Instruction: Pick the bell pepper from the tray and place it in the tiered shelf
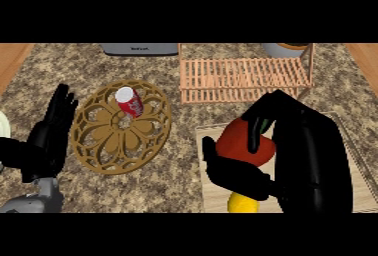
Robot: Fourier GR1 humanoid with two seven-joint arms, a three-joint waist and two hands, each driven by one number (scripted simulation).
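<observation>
A red bell pepper is held in my right hand, whose fingers and thumb curl round it, just above the light wooden tray at the lower right. The hand hides the pepper's right side. A yellow item lies on the tray below the pepper. The copper tiered shelf stands at the back, just beyond the tray. My left hand rests open at the left edge, fingers up.
A round carved wooden trivet lies left of centre with a red can standing on it. A grey appliance sits at the back edge. A bowl shows behind the shelf.
</observation>
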